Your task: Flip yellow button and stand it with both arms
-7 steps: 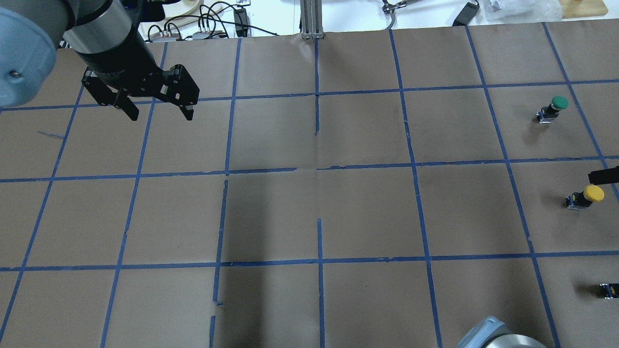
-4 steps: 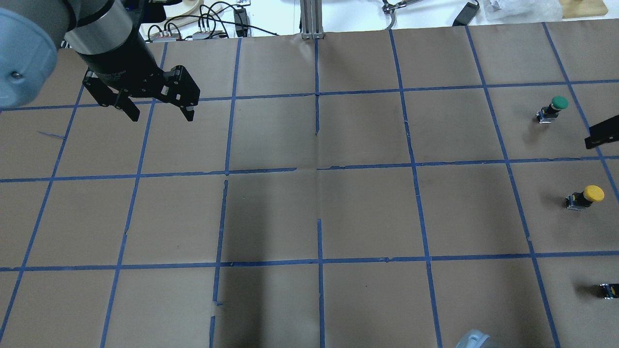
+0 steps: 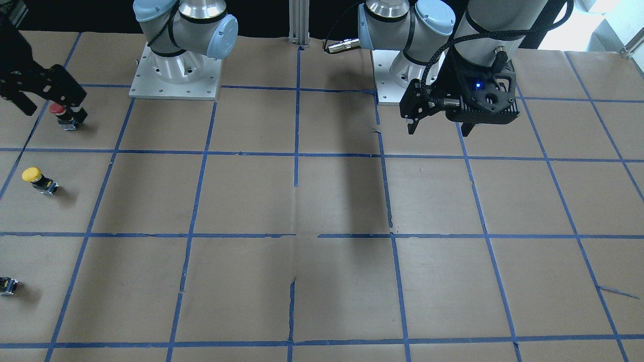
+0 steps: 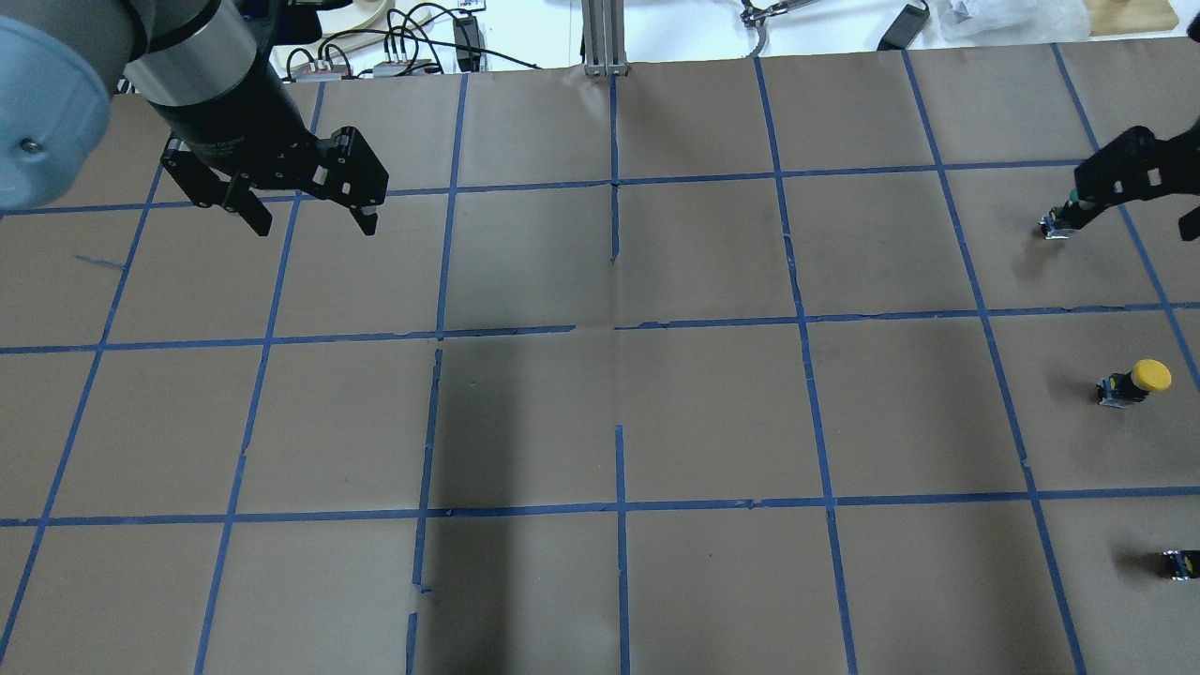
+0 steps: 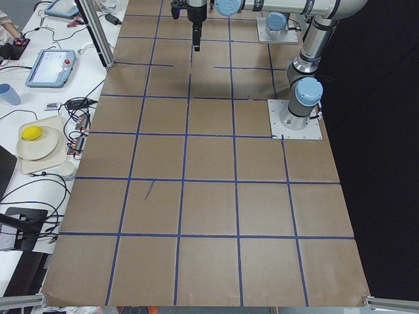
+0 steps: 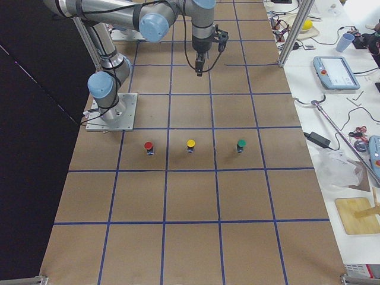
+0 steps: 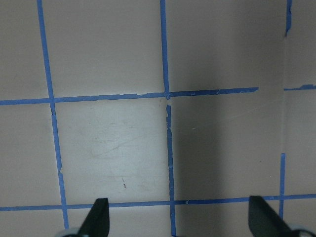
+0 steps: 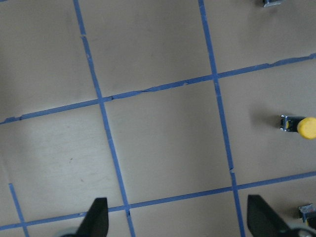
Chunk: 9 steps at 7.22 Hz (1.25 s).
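The yellow button [image 4: 1136, 381] stands around the middle of the table's right half, its yellow cap on top of a black-and-grey body. It also shows in the front view [image 3: 37, 179], the exterior right view [image 6: 190, 145] and at the right edge of the right wrist view [image 8: 300, 126]. My right gripper [image 4: 1134, 217] is open and empty, high above the row of buttons; it also shows in the front view [image 3: 50, 106] and its own wrist view [image 8: 178, 222]. My left gripper [image 4: 312, 225] is open and empty, far off over the table's back left [image 3: 437, 130] [image 7: 180, 222].
A green-capped button [image 6: 241, 144] and a red-capped button [image 6: 148, 146] flank the yellow one in a row. In the overhead view the right gripper partly hides the green button [image 4: 1057, 225]. Blue tape lines grid the brown table [image 4: 600, 412]. A metal post [image 4: 605, 37] stands at the far edge.
My right gripper has moved further into the overhead view and towards the far edge, from beside the yellow button to over the green one. The left arm and the buttons have not moved.
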Tool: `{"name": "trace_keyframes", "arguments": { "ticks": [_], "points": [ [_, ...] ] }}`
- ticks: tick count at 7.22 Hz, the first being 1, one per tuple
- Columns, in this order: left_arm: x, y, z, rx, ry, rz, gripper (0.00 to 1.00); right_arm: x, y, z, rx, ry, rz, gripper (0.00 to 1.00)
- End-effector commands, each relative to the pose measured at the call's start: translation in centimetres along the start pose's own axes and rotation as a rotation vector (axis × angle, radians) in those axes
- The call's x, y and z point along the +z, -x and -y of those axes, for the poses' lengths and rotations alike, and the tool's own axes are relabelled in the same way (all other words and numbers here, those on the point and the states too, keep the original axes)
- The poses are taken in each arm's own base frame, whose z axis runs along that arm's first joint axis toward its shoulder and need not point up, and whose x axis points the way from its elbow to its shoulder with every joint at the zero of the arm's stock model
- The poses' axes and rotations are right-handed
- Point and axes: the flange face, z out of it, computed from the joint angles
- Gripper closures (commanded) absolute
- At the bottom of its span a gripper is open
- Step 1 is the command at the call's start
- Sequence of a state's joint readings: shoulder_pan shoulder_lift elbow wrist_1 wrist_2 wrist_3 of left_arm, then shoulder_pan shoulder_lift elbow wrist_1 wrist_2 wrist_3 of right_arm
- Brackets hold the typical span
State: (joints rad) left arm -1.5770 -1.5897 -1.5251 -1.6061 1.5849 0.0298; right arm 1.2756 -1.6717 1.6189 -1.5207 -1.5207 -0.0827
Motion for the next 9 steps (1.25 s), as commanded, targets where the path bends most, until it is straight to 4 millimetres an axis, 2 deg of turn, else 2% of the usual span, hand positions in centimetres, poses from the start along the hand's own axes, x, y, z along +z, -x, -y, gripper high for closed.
{"name": "trace_keyframes", "arguments": {
  "ticks": [1, 2, 3, 5, 7, 9],
  "points": [
    [0.0, 0.0, 0.0, -0.001, -0.001, 0.003, 0.0, -2.7, 8.0, -2.4, 0.047, 0.017, -0.012, 0.0],
    [0.0, 0.0, 0.0, -0.001, -0.001, 0.004, 0.0, -2.2, 11.5, -3.4, -0.012, 0.029, -0.022, 0.0],
    [0.0, 0.0, 0.0, -0.001, -0.001, 0.004, 0.0, -0.7, 12.8, -3.7, -0.04, 0.058, -0.046, 0.0],
    [-0.1, 0.0, 0.1, -0.001, -0.002, 0.003, 0.0, 0.8, 12.5, -3.4, -0.039, 0.077, -0.056, 0.0],
    [0.0, 0.0, 0.1, 0.001, -0.001, 0.003, 0.0, 0.9, 11.7, -3.0, -0.017, 0.082, -0.057, 0.0],
    [0.0, 0.0, 0.1, -0.001, -0.001, 0.003, 0.0, 0.8, 9.2, -2.0, 0.038, 0.086, -0.054, 0.0]
  ]
}}
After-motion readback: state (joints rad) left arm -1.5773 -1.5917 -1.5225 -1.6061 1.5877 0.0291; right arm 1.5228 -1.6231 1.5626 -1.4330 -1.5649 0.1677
